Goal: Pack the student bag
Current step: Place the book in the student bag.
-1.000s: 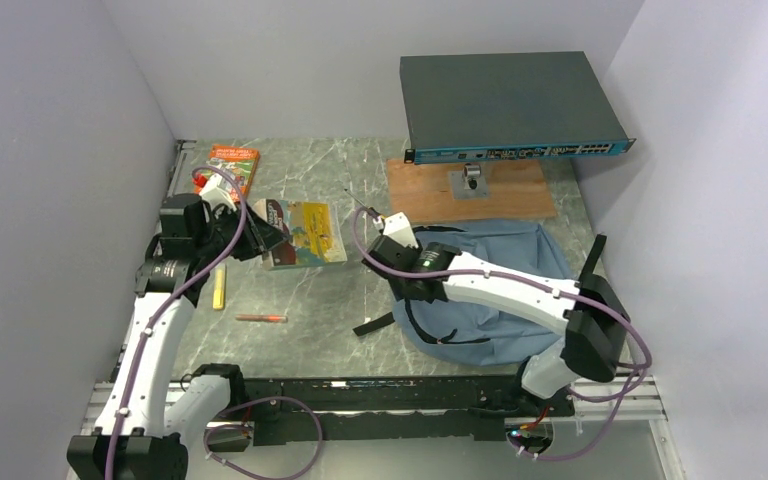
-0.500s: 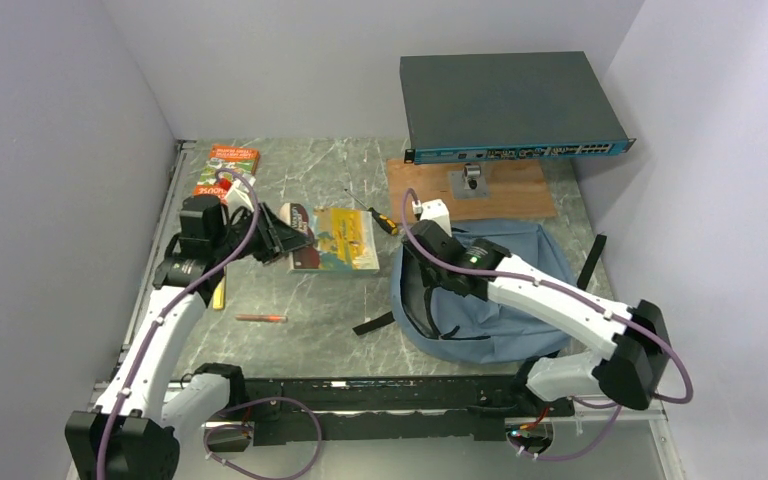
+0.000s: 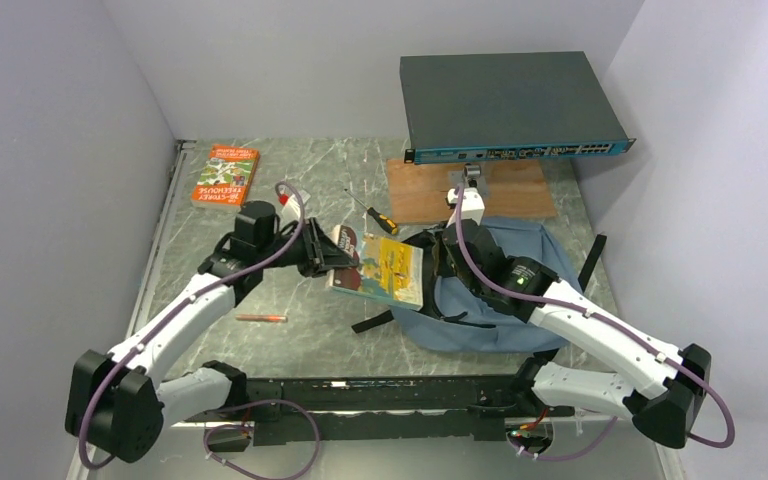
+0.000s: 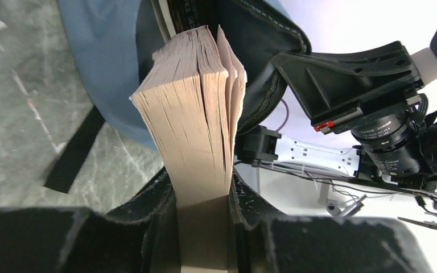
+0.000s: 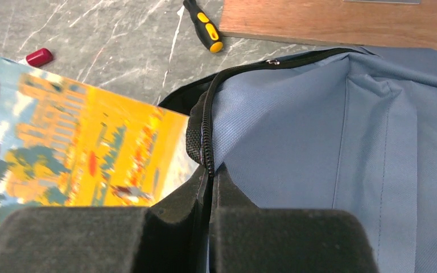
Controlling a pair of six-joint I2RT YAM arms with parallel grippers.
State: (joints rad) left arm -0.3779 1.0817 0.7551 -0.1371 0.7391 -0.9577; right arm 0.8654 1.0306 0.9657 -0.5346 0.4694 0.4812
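The blue-grey student bag (image 3: 520, 262) lies at the right of the marble table, its mouth facing left. My right gripper (image 3: 447, 262) is shut on the bag's black zipper edge (image 5: 205, 149) and holds the opening up. My left gripper (image 3: 332, 262) is shut on a thick book with a yellow cover (image 3: 385, 270). The book's far end sits at the bag's mouth. In the left wrist view the book's page edges (image 4: 196, 114) point into the dark opening (image 4: 244, 51). The right wrist view shows the yellow cover (image 5: 85, 148) beside the bag's fabric (image 5: 341, 142).
An orange book (image 3: 226, 174) lies at the back left. A yellow-and-black screwdriver (image 3: 380, 220), a red pen (image 3: 261, 318) and a small red cap (image 5: 38, 57) lie on the table. A wooden board (image 3: 470, 190) and a raised dark device (image 3: 508, 105) stand behind the bag.
My left gripper carried the yellow book rightwards to the bag's mouth. My right gripper moved up and shut on the zipper edge. The orange book came out from behind the left arm.
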